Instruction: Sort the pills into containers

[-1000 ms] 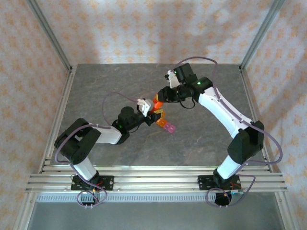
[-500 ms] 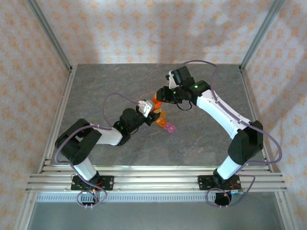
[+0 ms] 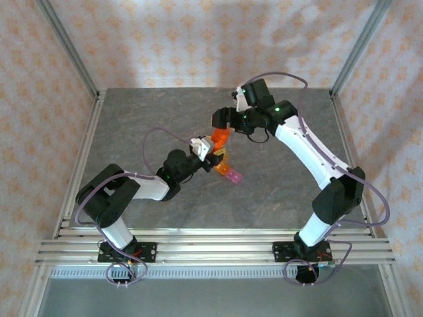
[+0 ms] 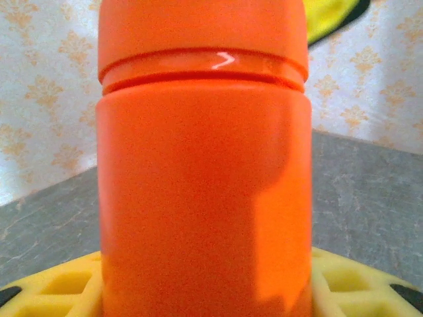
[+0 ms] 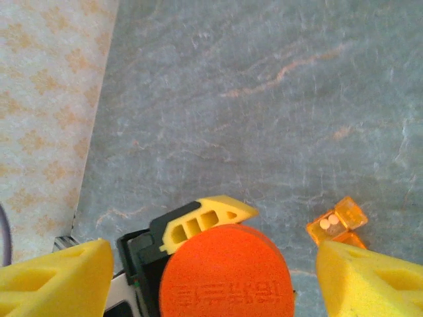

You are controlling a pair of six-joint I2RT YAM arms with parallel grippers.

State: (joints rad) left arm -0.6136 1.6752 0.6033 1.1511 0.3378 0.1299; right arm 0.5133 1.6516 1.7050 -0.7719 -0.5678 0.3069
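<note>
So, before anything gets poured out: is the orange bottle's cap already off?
No. In the left wrist view the cap sits closed on top of the orange bottle, seated down against its neck ring.

A smooth orange cylindrical plastic bottle (image 4: 201,185) stands upright, with a grooved ring below its cap. Yellow latticed fingers (image 4: 56,285) press against its base on both sides. Behind it lies the grey marbled table (image 4: 363,198), backed by a cream patterned wall (image 4: 46,79).
</note>
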